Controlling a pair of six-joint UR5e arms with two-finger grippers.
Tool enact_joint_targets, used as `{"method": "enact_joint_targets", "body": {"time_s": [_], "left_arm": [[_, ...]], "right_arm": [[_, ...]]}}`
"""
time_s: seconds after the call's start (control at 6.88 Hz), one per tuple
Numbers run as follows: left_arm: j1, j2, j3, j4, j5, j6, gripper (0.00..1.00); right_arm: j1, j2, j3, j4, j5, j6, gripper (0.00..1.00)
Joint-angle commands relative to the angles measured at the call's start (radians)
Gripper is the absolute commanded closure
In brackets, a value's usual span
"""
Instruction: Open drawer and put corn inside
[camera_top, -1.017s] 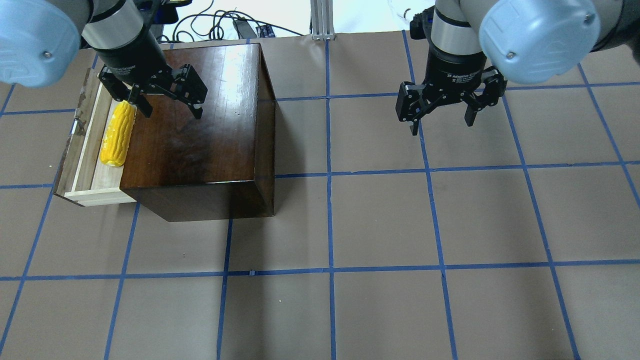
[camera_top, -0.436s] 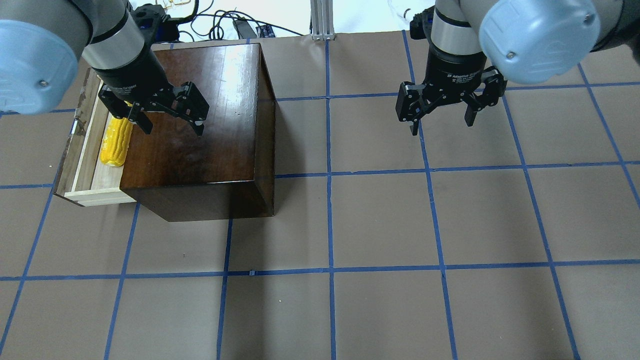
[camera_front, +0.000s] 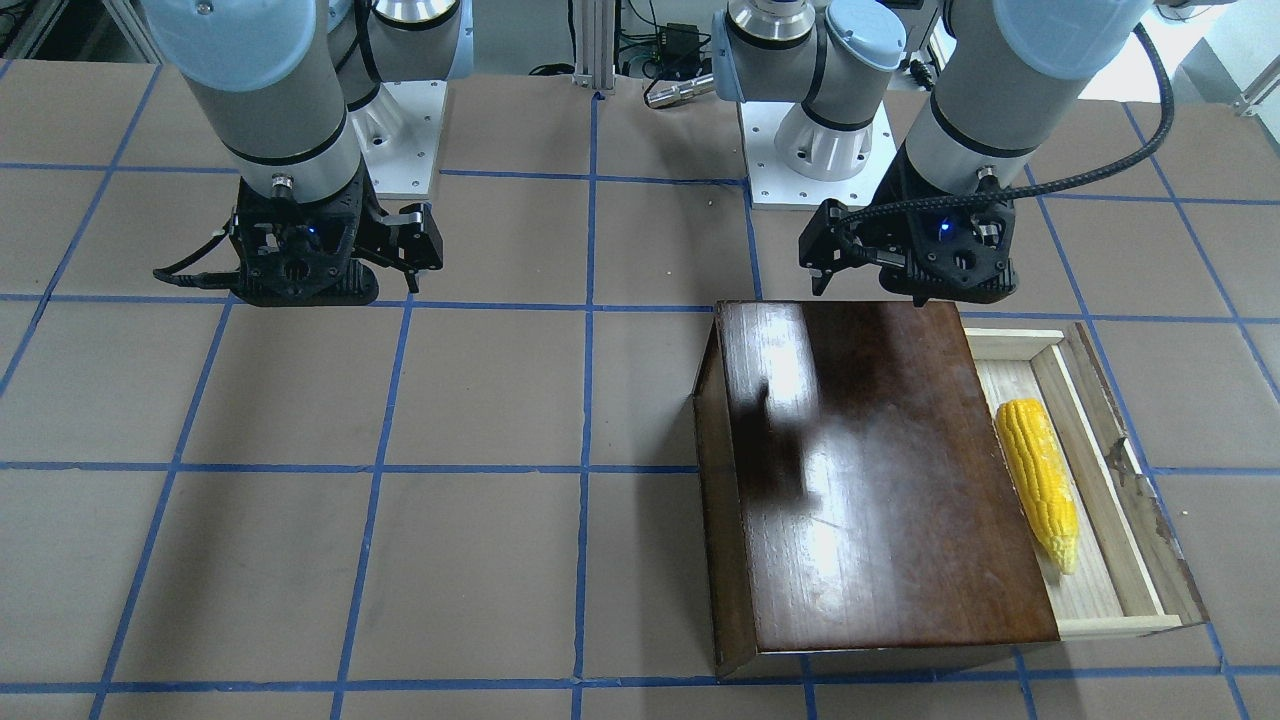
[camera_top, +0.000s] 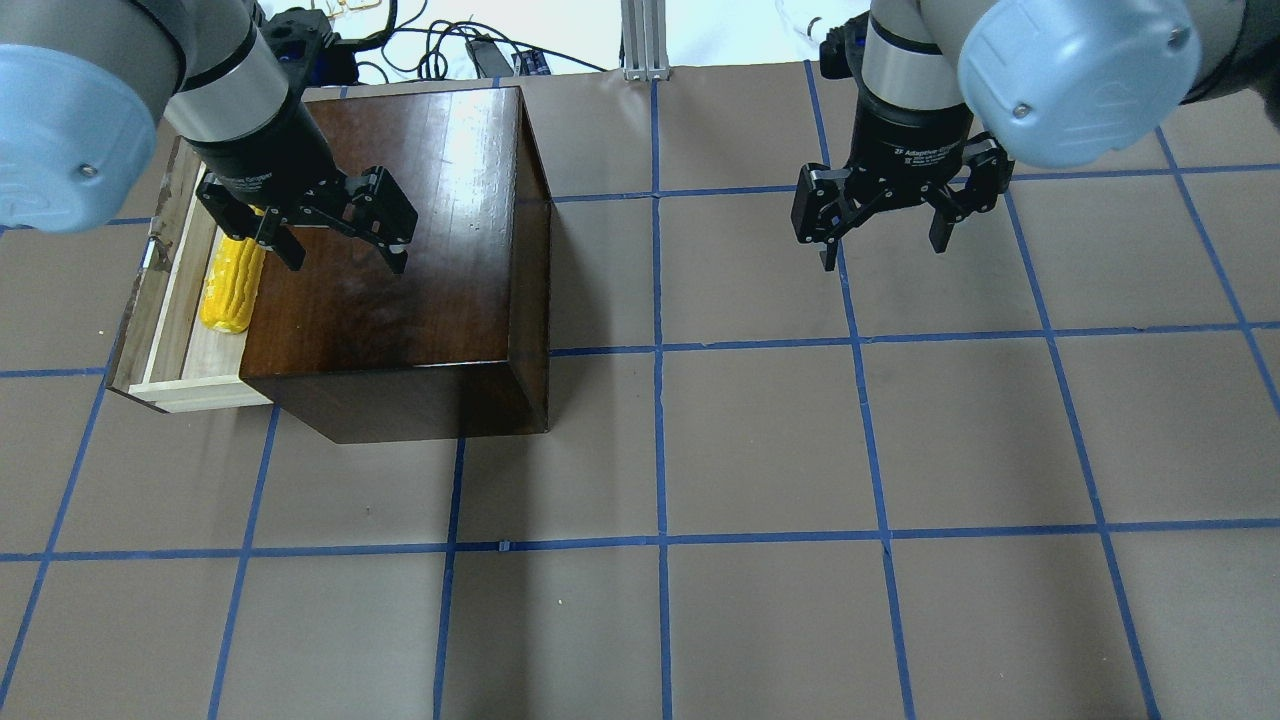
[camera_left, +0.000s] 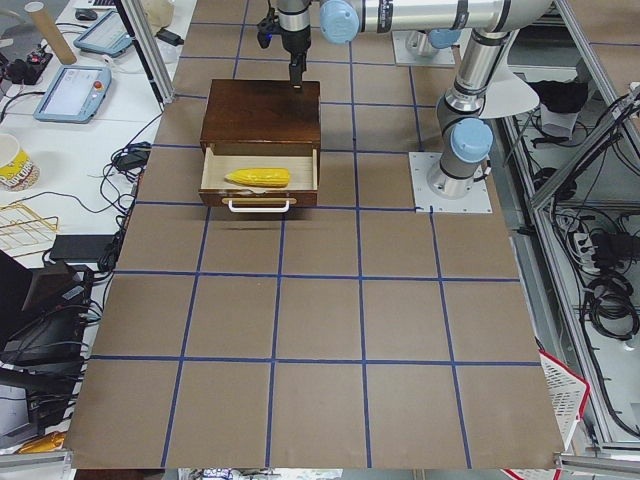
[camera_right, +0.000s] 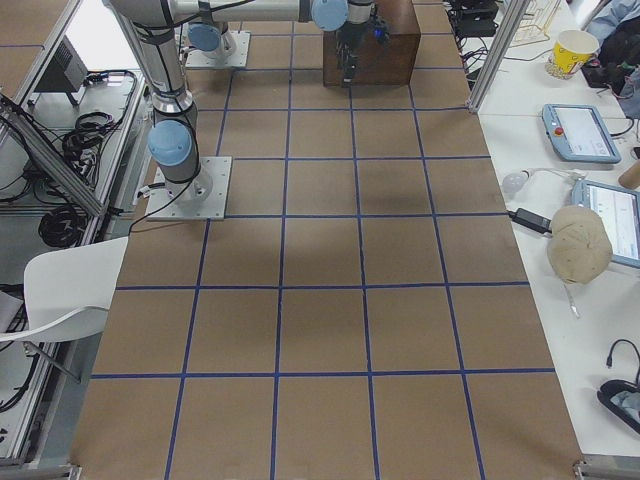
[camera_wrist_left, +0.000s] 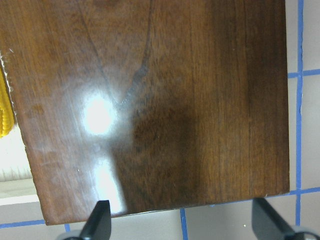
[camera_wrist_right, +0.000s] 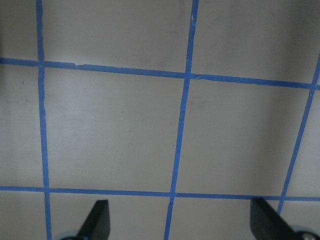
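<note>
The drawer stands pulled out from the left side of the dark brown cabinet. The yellow corn lies lengthwise inside it, and also shows in the front-facing view and the left exterior view. My left gripper is open and empty, above the cabinet top beside the drawer's edge, and hides one end of the corn from overhead. My right gripper is open and empty above bare table, far to the right.
The table is brown paper with a blue tape grid. Cables lie beyond the far edge behind the cabinet. The drawer has a white handle on its front panel.
My left gripper has shifted a little downward in the overhead view, still open above the cabinet. The corn lies still in the drawer. The right arm has not moved.
</note>
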Motion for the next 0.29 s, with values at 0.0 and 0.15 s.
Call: {"method": "enact_joint_targets", "body": {"time_s": [0.0,0.15], "left_arm": [[0.0,0.002,-0.002,-0.001,-0.006,-0.005,0.0],[0.0,0.002,-0.002,-0.001,-0.003,-0.005,0.0]], "right_arm": [[0.0,0.0,0.0,0.0,0.0,0.0,0.0],[0.0,0.0,0.0,0.0,0.0,0.0,0.0]]}}
